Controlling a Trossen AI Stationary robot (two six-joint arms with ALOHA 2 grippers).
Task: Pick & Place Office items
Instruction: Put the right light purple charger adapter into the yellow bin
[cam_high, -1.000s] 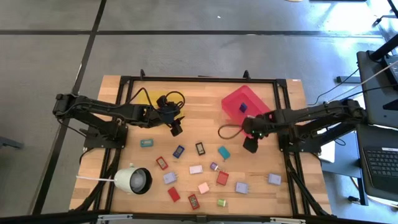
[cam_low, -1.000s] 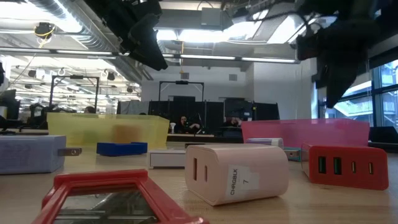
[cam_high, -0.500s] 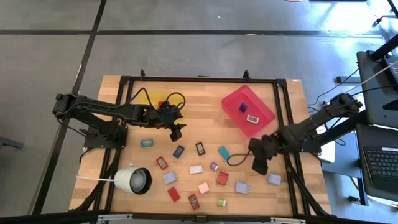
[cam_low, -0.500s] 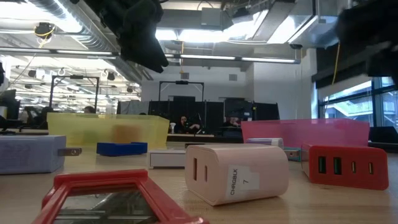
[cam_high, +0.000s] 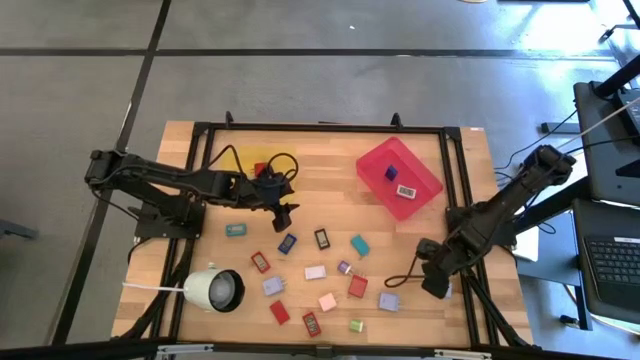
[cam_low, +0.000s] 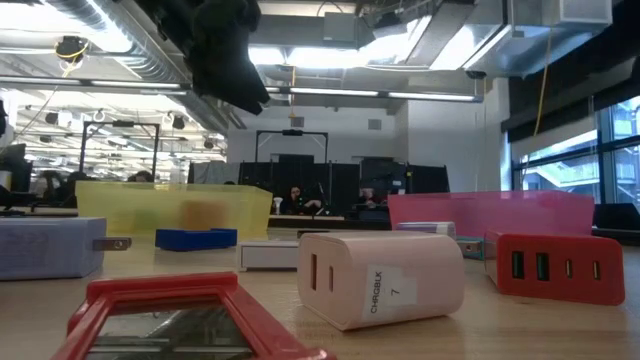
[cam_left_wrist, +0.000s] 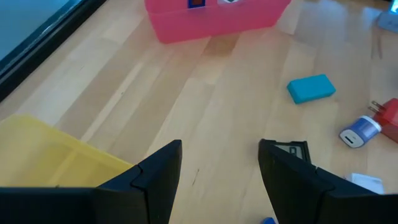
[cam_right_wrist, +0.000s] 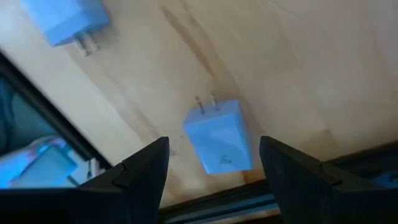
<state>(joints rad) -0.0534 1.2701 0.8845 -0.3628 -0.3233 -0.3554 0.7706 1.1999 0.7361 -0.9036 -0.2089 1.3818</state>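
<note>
Chargers (cam_high: 322, 238) scattered between lamp (cam_high: 214, 289) and red tray (cam_high: 425, 186)

The wooden table (cam_high: 330, 180) bears small flat plug-in charger blocks (cam_high: 318, 270) scattered across its near half. The pink plastic tray (cam_high: 398, 178) sits far right, the yellow plastic tray (cam_high: 245, 158) far left, and the white round lamp-like object (cam_high: 213, 289) near left.

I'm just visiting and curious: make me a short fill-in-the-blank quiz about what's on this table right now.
1. The red tray holds ____ items.
2. The right gripper hovers open over a pale ____ plug.
3. The left gripper is open and holds ____.
4. The white lamp-like object lies near the ____ arm.

Missing words: two; blue; nothing; left
</note>
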